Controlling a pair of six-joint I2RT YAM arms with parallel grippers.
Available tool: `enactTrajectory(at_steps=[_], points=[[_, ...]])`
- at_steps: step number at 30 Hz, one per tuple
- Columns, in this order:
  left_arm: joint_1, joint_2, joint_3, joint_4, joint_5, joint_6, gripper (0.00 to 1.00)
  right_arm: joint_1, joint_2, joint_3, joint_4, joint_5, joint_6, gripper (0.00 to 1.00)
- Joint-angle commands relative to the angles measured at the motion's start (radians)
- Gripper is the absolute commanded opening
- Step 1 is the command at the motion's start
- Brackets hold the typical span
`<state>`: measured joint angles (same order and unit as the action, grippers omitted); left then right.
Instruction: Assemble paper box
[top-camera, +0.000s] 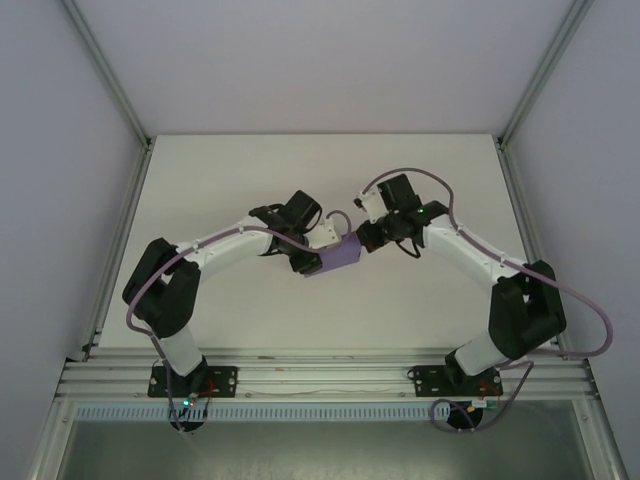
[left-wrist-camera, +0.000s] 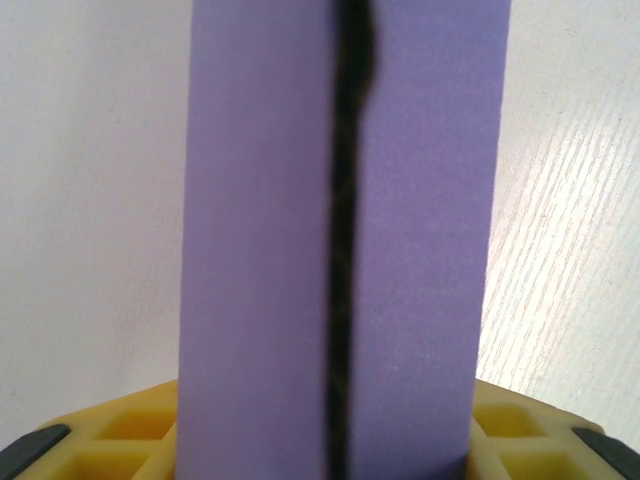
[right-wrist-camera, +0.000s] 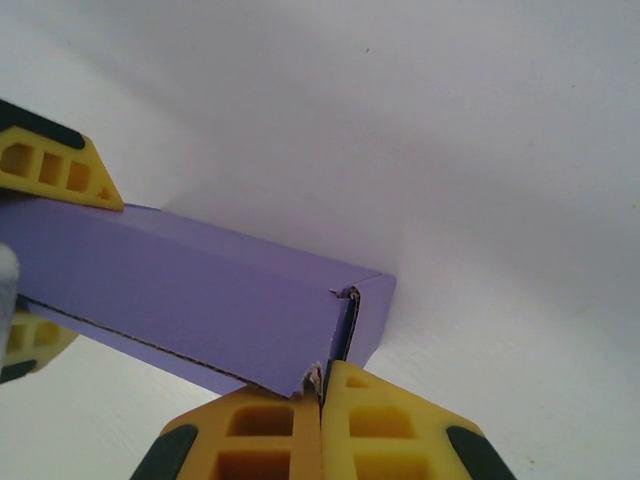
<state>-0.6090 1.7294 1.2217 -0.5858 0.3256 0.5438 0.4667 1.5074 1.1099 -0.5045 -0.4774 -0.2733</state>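
Left hand (top-camera: 322, 260), reaching in from its base at the near left corner of the white worktop (top-camera: 250, 170), was clenched on the purple card box (top-camera: 340, 256), a small, long rectangular box of thin card. In the left wrist view, its yellow fingers (left-wrist-camera: 110, 440) stood on either side of the box (left-wrist-camera: 260, 250). The box ran straight away from the camera, and a dark seam ran down the middle of its upper face.

The right hand (top-camera: 358, 240) came in from the near right corner and met the opposite end of the box. In the right wrist view, this hand (right-wrist-camera: 322, 400) had its two yellow fingertips pressed tightly together. They sat right at the end corner of the box (right-wrist-camera: 180, 290), where a card edge stood slightly ragged. Whether that edge was nipped between the fingertips could not be told. At the far end of the box in that view, the left hand (right-wrist-camera: 40, 255) gripped it from both sides.

The box lay over the middle of the worktop, about halfway between the near and far edges, with its length running roughly left to right. Whether it touched the surface could not be told.

The silver aluminium rail (top-camera: 330, 375) carrying both arm bases ran along the near edge. Beyond the hands, bare white worktop stretched to the far edge.
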Motion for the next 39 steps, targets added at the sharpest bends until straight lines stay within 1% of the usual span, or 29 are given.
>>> enactTrajectory(at_steps=[1, 4, 7, 11, 12, 14, 15, 17, 18, 20, 21, 22, 23, 24, 26, 27, 31, 35, 37, 39], points=[[0.005, 0.002, -0.018, 0.006, -0.014, -0.002, 0.47, 0.014, -0.034, -0.05, 0.035, -0.009, -0.096, 0.0], [0.005, 0.005, -0.013, 0.007, -0.003, -0.002, 0.47, 0.038, -0.063, -0.118, 0.105, 0.042, -0.152, 0.0], [0.005, 0.007, -0.012, 0.0, 0.004, 0.005, 0.47, 0.044, -0.075, -0.134, 0.1, 0.058, -0.18, 0.0], [0.004, 0.01, -0.013, -0.005, 0.003, 0.004, 0.47, 0.044, -0.074, -0.134, 0.102, 0.175, -0.197, 0.0], [0.005, 0.011, -0.013, 0.0, 0.003, -0.003, 0.47, 0.045, -0.067, -0.125, 0.089, 0.161, -0.19, 0.0], [0.005, 0.011, -0.014, 0.014, 0.002, -0.02, 0.48, 0.048, -0.053, -0.12, 0.076, 0.089, -0.165, 0.0], [0.005, 0.011, -0.015, 0.025, 0.002, -0.029, 0.49, 0.053, -0.047, -0.124, 0.089, 0.08, -0.146, 0.0], [0.005, 0.013, -0.011, 0.042, -0.005, -0.051, 0.51, 0.08, -0.034, -0.127, 0.12, 0.127, -0.098, 0.0], [0.004, 0.013, -0.009, 0.05, -0.008, -0.062, 0.56, 0.096, -0.027, -0.121, 0.12, 0.154, -0.079, 0.0], [0.005, 0.009, -0.003, 0.061, -0.017, -0.082, 0.62, 0.128, -0.012, -0.103, 0.104, 0.2, -0.041, 0.0], [0.005, 0.005, -0.002, 0.063, -0.018, -0.086, 0.69, 0.14, -0.004, -0.096, 0.097, 0.211, -0.025, 0.0], [0.005, -0.001, -0.004, 0.067, -0.02, -0.093, 0.7, 0.148, 0.001, -0.089, 0.092, 0.219, -0.005, 0.0], [0.005, -0.01, -0.008, 0.073, -0.023, -0.101, 0.75, 0.152, 0.009, -0.08, 0.084, 0.231, 0.022, 0.0], [0.005, -0.019, -0.012, 0.08, -0.029, -0.109, 0.82, 0.155, 0.014, -0.071, 0.07, 0.245, 0.041, 0.0], [0.005, -0.042, -0.028, 0.097, -0.05, -0.131, 0.9, 0.158, 0.02, -0.062, 0.05, 0.281, 0.067, 0.0], [0.005, -0.055, -0.035, 0.105, -0.071, -0.147, 0.99, 0.16, 0.019, -0.061, 0.046, 0.291, 0.072, 0.0], [0.004, -0.129, -0.067, 0.126, -0.122, -0.234, 1.0, 0.168, 0.006, -0.062, 0.035, 0.313, 0.12, 0.0], [0.005, -0.251, -0.137, 0.167, -0.175, -0.363, 1.0, 0.19, 0.002, -0.055, 0.018, 0.389, 0.226, 0.0], [0.004, -0.312, -0.184, 0.195, -0.238, -0.434, 1.0, 0.205, -0.003, -0.065, 0.025, 0.405, 0.265, 0.0], [0.005, -0.36, -0.213, 0.174, -0.306, -0.516, 0.99, 0.213, -0.005, -0.068, 0.026, 0.427, 0.318, 0.0]])
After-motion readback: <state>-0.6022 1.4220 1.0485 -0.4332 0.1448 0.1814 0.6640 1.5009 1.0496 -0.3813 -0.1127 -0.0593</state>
